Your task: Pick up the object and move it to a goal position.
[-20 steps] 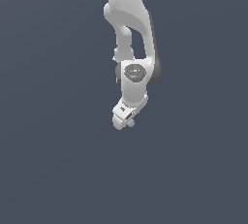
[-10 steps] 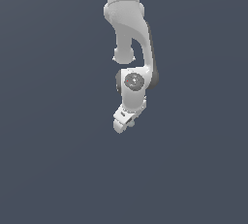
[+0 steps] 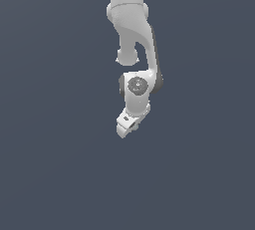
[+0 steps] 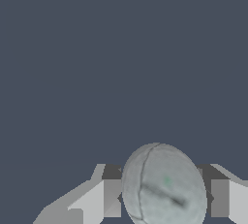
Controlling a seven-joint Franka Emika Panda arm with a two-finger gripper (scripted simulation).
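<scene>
In the exterior view the white arm (image 3: 133, 50) hangs from the top edge against a flat slate-grey background that fills the whole picture. Its wrist bends down towards the exterior view's left, ending in the claw (image 3: 124, 127). From here the claw is a small pale block; its fingers cannot be made out singly, and only a small pale edge of the sphere shows, just below the claw. A round dark grey disc (image 3: 137, 85) sits on the wrist joint, with marks on it too small to read.

The wrist view supplies what the other hides. The sphere (image 4: 163, 186), pale grey-green and matte with faint seams and a dark streak across it, sits between the claw's (image 4: 162, 199) two fingers (image 4: 111, 196), which press close against it on either side, so the claw is closed on the sphere and holds it. Behind it lies only the same plain slate-grey field. No writing can be read in this view.
</scene>
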